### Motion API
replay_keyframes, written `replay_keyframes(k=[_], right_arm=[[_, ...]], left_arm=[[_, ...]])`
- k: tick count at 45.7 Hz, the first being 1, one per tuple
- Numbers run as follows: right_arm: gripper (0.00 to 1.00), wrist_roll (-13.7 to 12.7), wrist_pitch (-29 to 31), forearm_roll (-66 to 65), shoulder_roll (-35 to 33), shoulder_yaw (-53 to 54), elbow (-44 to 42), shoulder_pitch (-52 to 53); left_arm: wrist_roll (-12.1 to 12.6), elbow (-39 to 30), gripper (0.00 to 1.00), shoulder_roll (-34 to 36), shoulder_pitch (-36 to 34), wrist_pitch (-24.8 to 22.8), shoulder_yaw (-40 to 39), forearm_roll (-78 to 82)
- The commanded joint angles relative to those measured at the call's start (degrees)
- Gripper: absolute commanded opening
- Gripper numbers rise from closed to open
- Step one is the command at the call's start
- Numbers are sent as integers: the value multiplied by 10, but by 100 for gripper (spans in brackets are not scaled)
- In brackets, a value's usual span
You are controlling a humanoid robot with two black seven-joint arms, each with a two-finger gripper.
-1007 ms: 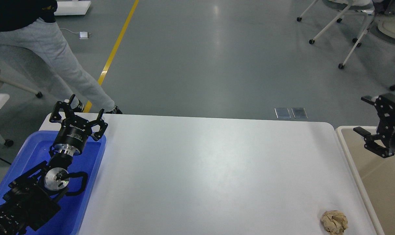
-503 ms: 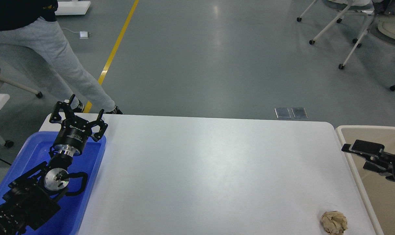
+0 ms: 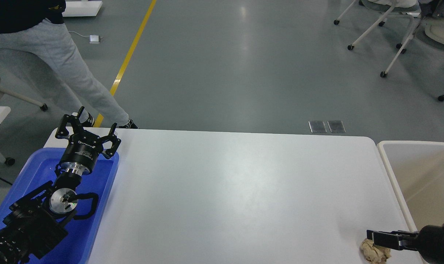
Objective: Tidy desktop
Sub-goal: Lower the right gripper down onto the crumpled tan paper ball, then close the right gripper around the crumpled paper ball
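The white surface (image 3: 225,190) serves as the landmark, and on it only one loose item shows: a crumpled ball of brown paper (image 3: 375,250) at its near right corner, close to the edge.

Off the surface's left side lies the blue tray (image 3: 97,227), overlapping the left edge. The left tool (image 3: 88,128) hangs above the tray's far end with its fingers spread apart and nothing between them. It is well apart from the paper, so the risk there is small; a sweep rightward could nudge the tray along the surface.

At the near right corner, the right tool (image 3: 385,240) reaches in from the right, right over or against the top of the paper ball. It is seen side-on and dark, so I cannot tell whether its fingers are apart or together, nor whether they touch the paper.

This is where things could go wrong, in my judgement. The ball is light and sits close to the surface's edge, so a descent that lands off-centre could push it off the near side or roll it out of reach. Closing too high would pinch only a loose fold, and the ball might drop on the way.

Just beyond the surface's right edge stands the beige bin (image 3: 385,161); a low carry could catch its rim.
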Motion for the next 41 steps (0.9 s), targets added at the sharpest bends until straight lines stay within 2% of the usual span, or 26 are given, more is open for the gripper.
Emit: replay_keyframes(k=[1,8,21,41], right_arm=[[99,34,-58,-125,33,-61,-24,-24],[99,44,-104,-162,61,-71,-77,-28],[99,44,-137,-167,82,-71,-86,-29],[99,44,-174,-173,132,-71,-159,-26]], left_arm=[[0,0,100,0,0,0,0,0],[0,0,100,0,0,0,0,0],[0,0,100,0,0,0,0,0],[0,0,100,0,0,0,0,0]])
